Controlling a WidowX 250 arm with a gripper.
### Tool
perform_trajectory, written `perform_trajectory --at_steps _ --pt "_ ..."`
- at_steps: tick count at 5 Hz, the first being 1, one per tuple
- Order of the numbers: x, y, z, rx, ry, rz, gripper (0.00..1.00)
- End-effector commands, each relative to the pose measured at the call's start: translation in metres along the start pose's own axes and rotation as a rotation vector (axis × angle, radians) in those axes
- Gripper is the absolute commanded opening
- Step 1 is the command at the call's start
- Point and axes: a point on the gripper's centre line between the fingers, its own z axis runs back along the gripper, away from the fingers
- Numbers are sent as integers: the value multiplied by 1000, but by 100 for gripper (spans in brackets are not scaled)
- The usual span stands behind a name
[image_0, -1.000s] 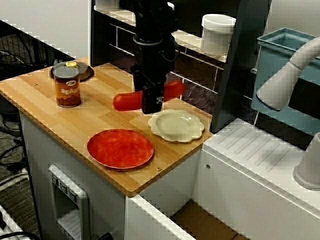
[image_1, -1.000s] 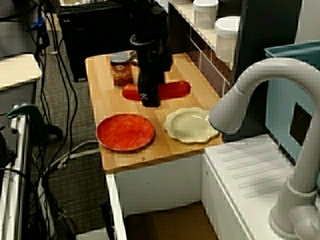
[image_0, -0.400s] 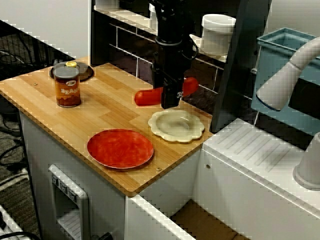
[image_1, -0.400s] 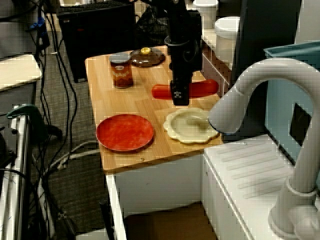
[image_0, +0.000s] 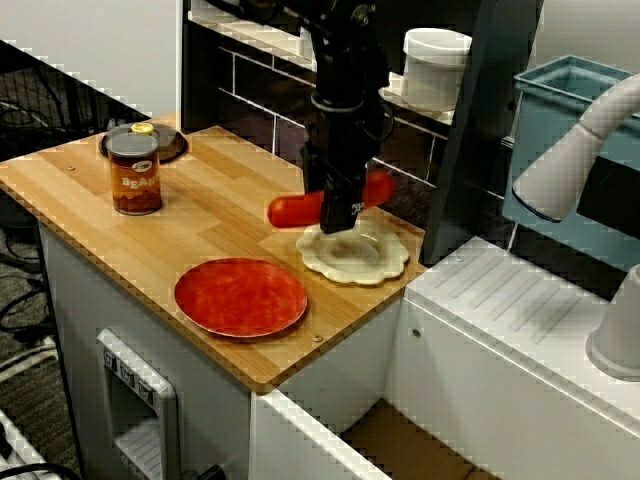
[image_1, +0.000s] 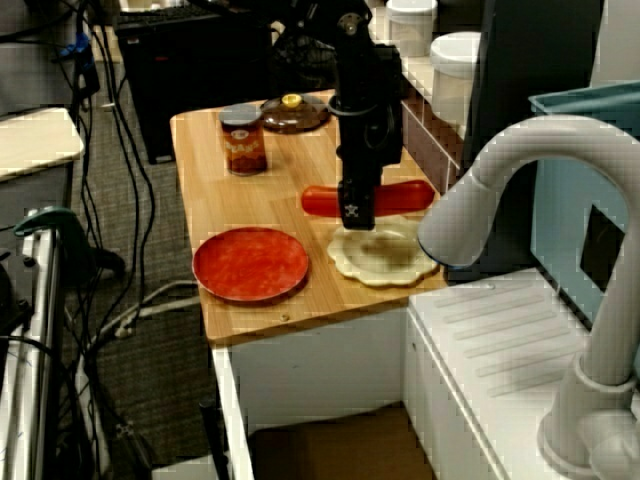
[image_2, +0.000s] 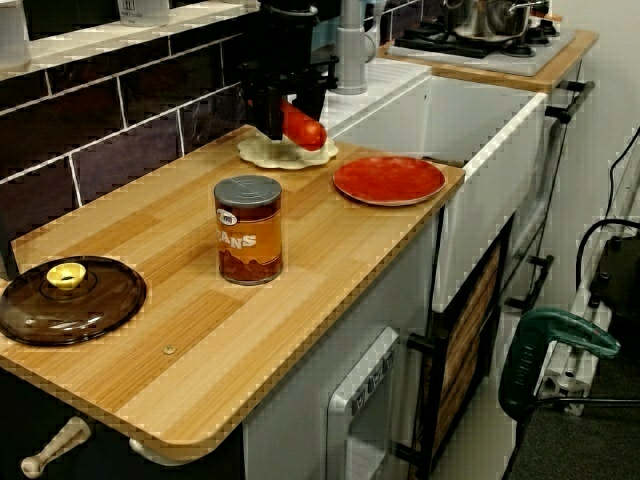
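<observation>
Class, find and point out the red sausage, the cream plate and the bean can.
red sausage (image_0: 292, 210): front view, its free left end.
cream plate (image_0: 385, 266): front view, its bare right rim.
bean can (image_2: 249, 243): view along the counter, its label.

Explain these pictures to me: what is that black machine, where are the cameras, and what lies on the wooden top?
The black thing is a robot arm; at its tip are fingers that pinch things. Three cameras watch one moment: one from the front of the wooden counter, one from the sink end, past the white tap, and one low from the far end. The fingers are closed on a red sausage, held just over a cream scalloped plate; whether it touches I cannot tell. Also on the counter: a red plate, a tin of beans and a brown lid with a yellow knob.
</observation>
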Motion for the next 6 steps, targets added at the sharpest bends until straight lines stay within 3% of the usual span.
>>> perform_trajectory --at_steps 1,2,3,6 --pt "-6 -5 24 10 -64 -1 0" --pt "-6 -5 19 17 -44 20 0" --pt "-6 -1 16 8 -18 44 100" --pt "-27 11 34 -48 -29 90 100"
